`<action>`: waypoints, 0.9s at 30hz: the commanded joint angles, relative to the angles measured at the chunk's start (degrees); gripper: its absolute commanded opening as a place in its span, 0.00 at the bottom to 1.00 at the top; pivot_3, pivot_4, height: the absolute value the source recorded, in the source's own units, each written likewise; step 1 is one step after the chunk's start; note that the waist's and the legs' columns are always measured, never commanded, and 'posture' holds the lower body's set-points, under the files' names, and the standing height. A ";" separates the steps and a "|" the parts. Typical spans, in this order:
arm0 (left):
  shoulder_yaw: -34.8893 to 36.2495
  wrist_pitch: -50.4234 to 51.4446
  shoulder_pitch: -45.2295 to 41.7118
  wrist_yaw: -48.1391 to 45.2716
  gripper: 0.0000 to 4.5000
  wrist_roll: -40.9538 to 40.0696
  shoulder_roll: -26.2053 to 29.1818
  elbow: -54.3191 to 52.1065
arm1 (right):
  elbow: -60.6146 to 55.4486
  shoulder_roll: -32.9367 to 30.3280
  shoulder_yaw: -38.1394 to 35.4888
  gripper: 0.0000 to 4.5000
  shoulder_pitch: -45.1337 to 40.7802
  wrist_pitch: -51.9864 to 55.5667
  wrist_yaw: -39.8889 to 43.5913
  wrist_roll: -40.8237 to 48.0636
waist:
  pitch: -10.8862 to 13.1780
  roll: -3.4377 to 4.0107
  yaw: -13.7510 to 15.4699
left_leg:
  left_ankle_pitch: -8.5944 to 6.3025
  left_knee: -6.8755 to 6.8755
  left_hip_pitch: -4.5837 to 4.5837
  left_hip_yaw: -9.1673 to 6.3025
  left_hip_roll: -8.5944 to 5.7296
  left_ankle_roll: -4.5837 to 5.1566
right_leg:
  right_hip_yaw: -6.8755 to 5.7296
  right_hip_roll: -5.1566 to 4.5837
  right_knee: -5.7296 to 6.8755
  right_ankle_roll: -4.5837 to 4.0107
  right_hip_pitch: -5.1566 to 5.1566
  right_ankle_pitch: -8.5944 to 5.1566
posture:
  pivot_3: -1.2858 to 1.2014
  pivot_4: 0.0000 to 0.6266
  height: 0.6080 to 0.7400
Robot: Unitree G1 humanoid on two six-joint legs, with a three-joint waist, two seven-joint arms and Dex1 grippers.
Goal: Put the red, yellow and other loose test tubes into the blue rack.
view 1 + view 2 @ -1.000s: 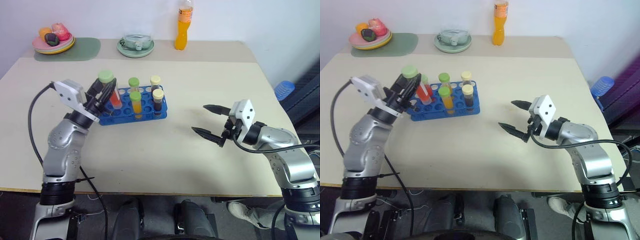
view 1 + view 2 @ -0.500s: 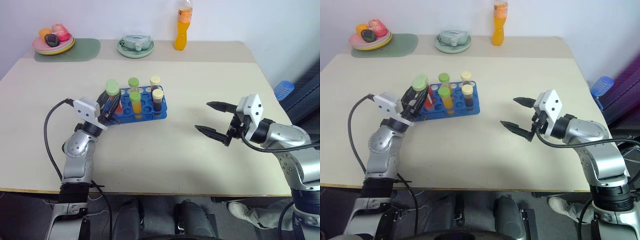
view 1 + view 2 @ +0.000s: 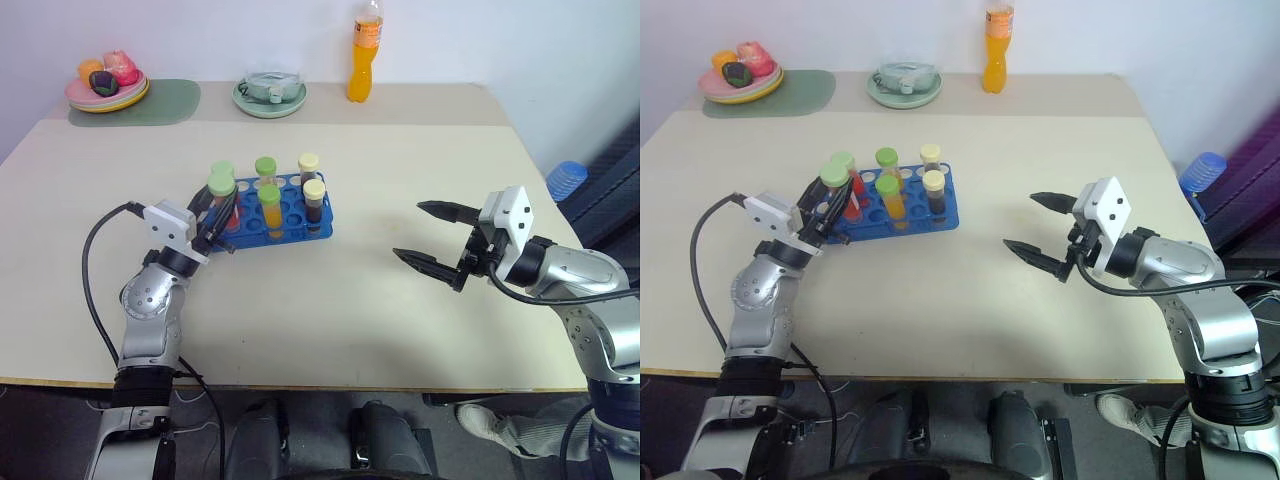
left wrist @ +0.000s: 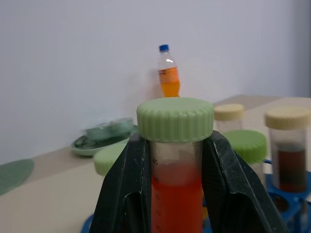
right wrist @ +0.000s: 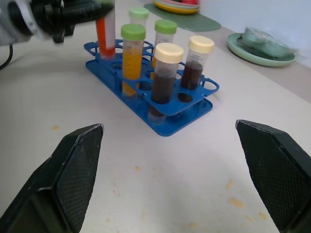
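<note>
The left gripper (image 3: 213, 222) has its fingers (image 4: 127, 184) clamped on the red test tube (image 4: 176, 194), pinching it just under its green cap, which leaves the lower part of the tube free to go down into a hole. It holds the tube at the near-left corner of the blue rack (image 3: 290, 228), and from the right wrist view the tube's lower end seems to sit in or right over one of the corner holes (I can't quite tell whether it has bottomed out). The grip high on the tube looks sensible: the fingers stay clear of the rack's top plate as the tube sinks.

The tube's long axis runs close to upright, cap on top, base toward the rack, perhaps leaning a touch. That matches the tubes already standing in the rack: a yellow-filled one (image 3: 269, 210) with a green cap near the front, two dark ones (image 5: 163, 80) with cream caps at the right end, and others with green caps behind.

The right gripper (image 3: 432, 237) hangs over bare tabletop (image 3: 330, 300) well to the right of the rack, fingers spread wide with nothing between them, pointed toward the rack. I'd judge it is simply waiting out of the way. At the far edge stand an orange bottle (image 3: 365, 50), a green dish (image 3: 270, 92) and a plate of fruit (image 3: 106, 82).
</note>
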 commanded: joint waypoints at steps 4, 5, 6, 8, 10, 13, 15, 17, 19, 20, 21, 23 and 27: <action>-0.59 1.25 1.63 -0.43 0.17 0.46 -0.28 -0.55 | -0.58 0.45 -0.52 1.00 0.00 -1.87 0.18 0.09 | 0.00 0.00 0.11 | 0.00 -0.03 0.00 0.01 0.00 0.00 | 0.00 0.00 -0.02 0.00 0.00 0.00 | 0.52 0.24 1.00; -0.70 1.33 1.59 -0.41 0.17 0.51 -0.43 -0.57 | -0.46 0.47 -0.53 1.00 0.07 -2.05 0.30 0.06 | 0.00 0.00 0.17 | 0.00 -0.03 -0.01 0.02 0.00 0.01 | 0.00 -0.01 -0.04 0.00 0.00 0.00 | 0.52 0.24 1.00; -0.73 1.60 1.51 -0.29 0.17 0.45 -0.61 -0.56 | -0.33 0.51 -0.54 1.00 0.07 -2.19 0.37 0.04 | 0.00 0.00 0.22 | -0.01 -0.03 -0.01 0.02 0.00 0.02 | 0.00 -0.01 -0.06 0.00 0.01 0.00 | 0.52 0.24 1.00; -0.66 1.99 1.30 -0.29 0.17 0.03 -0.91 -0.50 | -0.12 0.61 -0.43 1.00 0.04 -2.46 0.41 -0.07 | 0.00 0.00 0.24 | -0.01 -0.03 -0.01 0.01 0.00 0.02 | -0.01 -0.01 -0.07 0.00 0.01 0.00 | 0.52 0.24 1.00; -0.55 2.19 1.13 -0.43 0.17 -0.31 -1.09 -0.51 | 0.00 0.70 -0.31 1.00 0.02 -2.67 0.39 -0.16 | 0.00 0.00 0.27 | -0.01 -0.03 -0.01 0.01 0.00 0.02 | -0.01 -0.01 -0.07 0.00 0.01 0.00 | 0.52 0.24 1.00; 0.20 4.93 1.46 -1.99 0.40 -4.03 -1.55 -2.05 | 0.12 0.82 -0.04 1.00 0.01 -3.04 0.29 -0.31 | 0.00 0.00 0.32 | -0.02 -0.03 -0.01 0.01 0.00 0.02 | -0.01 -0.01 -0.08 0.00 0.02 0.00 | 0.52 0.24 1.00; 0.48 5.43 1.35 -2.32 0.61 -4.75 -1.69 -2.54 | 0.20 0.99 0.17 1.00 -0.16 -3.12 0.09 -0.36 | 0.00 0.00 0.34 | -0.02 -0.03 -0.01 0.01 0.00 0.02 | -0.01 -0.01 -0.08 0.00 0.02 0.00 | 0.52 0.24 1.00; 0.66 5.83 1.31 -1.50 0.83 -4.39 -1.97 -3.46 | 0.26 1.15 0.36 1.00 -0.27 -3.13 -0.10 -0.39 | 0.00 0.00 0.24 | -0.01 -0.03 -0.01 0.00 0.00 0.02 | -0.01 -0.01 -0.08 0.00 0.02 0.00 | 0.52 0.24 1.00; 0.48 5.73 1.27 0.00 0.99 -2.15 -1.75 -3.80 | 0.39 1.36 0.65 1.00 -0.36 -3.12 -0.32 -0.42 | 0.01 -0.01 0.26 | -0.01 -0.03 -0.01 0.00 0.00 0.02 | -0.01 0.00 -0.08 0.00 0.02 0.00 | 0.52 0.24 1.00; 0.20 6.86 1.68 -0.78 0.99 -2.66 -1.45 -4.35 | 0.49 1.60 0.76 1.00 -0.37 -3.05 -0.50 -0.35 | 0.01 -0.01 0.28 | -0.01 -0.03 -0.01 0.00 0.00 0.02 | -0.01 0.00 -0.08 0.00 0.02 0.00 | 0.52 0.24 1.00; -0.08 7.72 2.06 -2.00 0.99 -3.58 -1.18 -4.83 | 0.72 1.82 0.90 1.00 -0.40 -3.11 -0.57 -0.40 | 0.01 -0.01 0.28 | -0.01 -0.03 -0.01 0.00 0.00 0.02 | -0.01 -0.01 -0.08 0.00 0.02 0.00 | 0.52 0.24 1.00; 0.22 7.46 2.52 -1.44 0.99 -2.97 -1.07 -5.49 | 1.35 2.12 1.12 1.00 -0.37 -3.47 -0.41 -0.66 | 0.01 -0.01 0.28 | -0.01 -0.03 -0.01 0.01 0.00 0.02 | -0.01 -0.01 -0.08 0.00 0.02 0.00 | 0.52 0.24 1.00; 1.10 6.69 4.28 -1.94 0.99 -3.26 -0.74 -6.35 | 3.78 2.44 1.06 1.00 -0.11 -4.88 0.50 -1.13 | 0.01 -0.01 0.27 | -0.02 -0.03 -0.01 0.01 0.00 0.02 | -0.01 -0.01 -0.08 0.00 0.02 0.00 | 0.52 0.24 1.00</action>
